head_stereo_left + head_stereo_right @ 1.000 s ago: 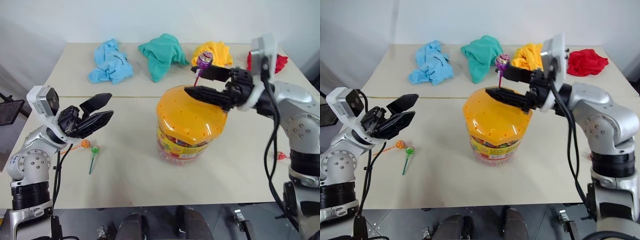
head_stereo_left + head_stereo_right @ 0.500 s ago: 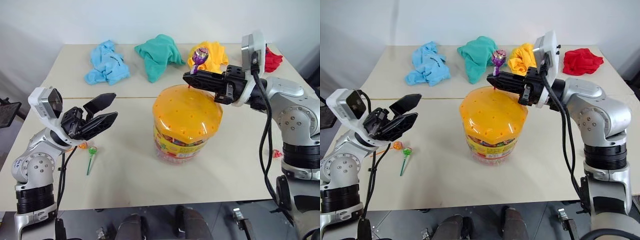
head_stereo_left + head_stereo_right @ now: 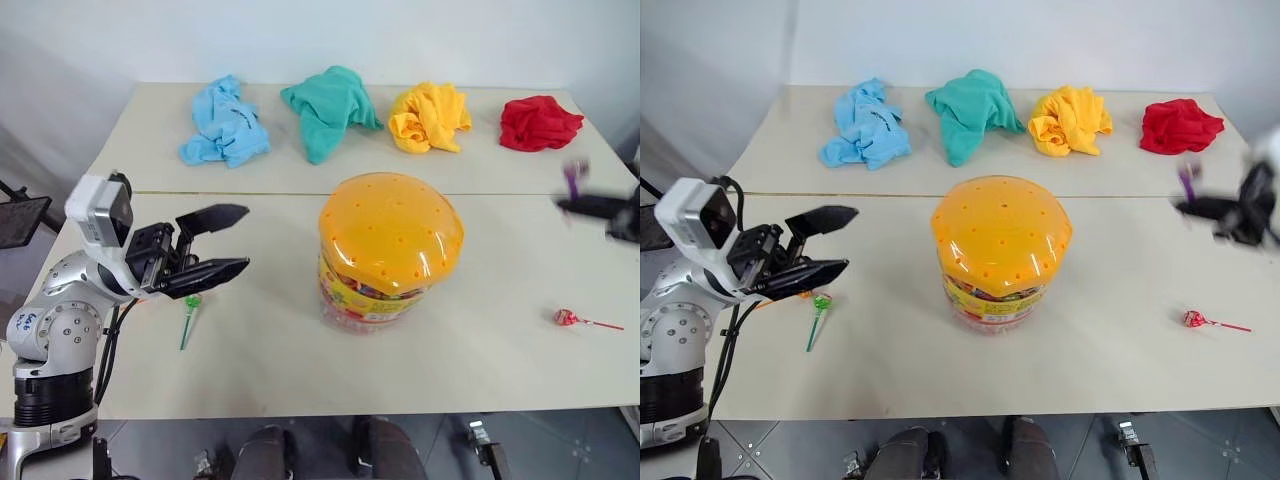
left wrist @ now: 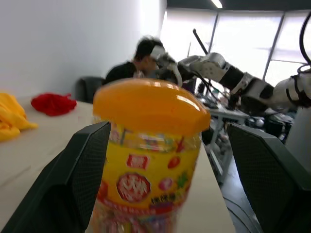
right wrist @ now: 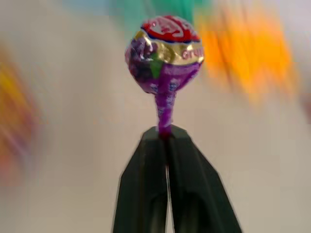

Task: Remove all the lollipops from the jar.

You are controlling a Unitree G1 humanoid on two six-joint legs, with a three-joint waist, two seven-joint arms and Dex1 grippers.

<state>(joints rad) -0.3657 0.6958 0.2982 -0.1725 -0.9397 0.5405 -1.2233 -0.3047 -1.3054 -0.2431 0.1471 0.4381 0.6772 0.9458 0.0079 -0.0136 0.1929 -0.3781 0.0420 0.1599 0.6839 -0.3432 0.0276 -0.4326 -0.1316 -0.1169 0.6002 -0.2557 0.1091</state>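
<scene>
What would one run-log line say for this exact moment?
right gripper: shut on purple lollipop, away from jar | left gripper: open, empty | red lollipop: on table

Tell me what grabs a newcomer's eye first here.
The jar with its domed orange lid stands mid-table. At the table's right edge the right gripper is shut on the purple lollipop; a red lollipop lies near it. Four crumpled cloths line the far side.

A silver-grey jointed robot arm is seen beside the jar (image 3: 390, 245), ending in a white camera block, black cables and a black two-fingered left gripper (image 3: 232, 240).
</scene>
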